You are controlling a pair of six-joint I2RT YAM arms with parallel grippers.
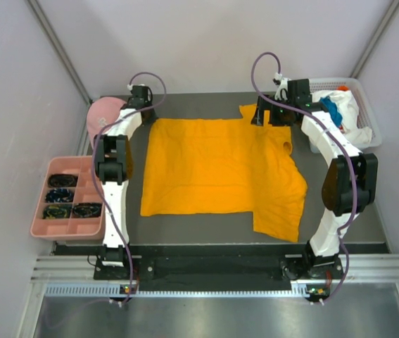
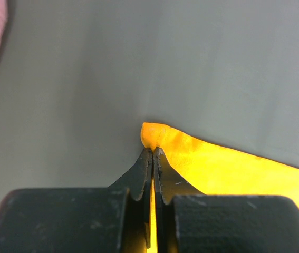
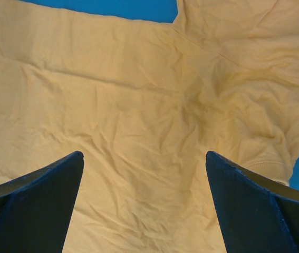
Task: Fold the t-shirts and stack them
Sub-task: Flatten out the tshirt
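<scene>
Left gripper (image 2: 153, 151) pinches creased orange t-shirt (image 1: 213, 169).

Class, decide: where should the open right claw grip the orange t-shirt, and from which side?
Probably pinch the orange t-shirt at its far right corner, coming down from above with the right claw. The cloth lies flat on the table, so only an edge can be pinched, and the left claw grips the far left corner.
</scene>
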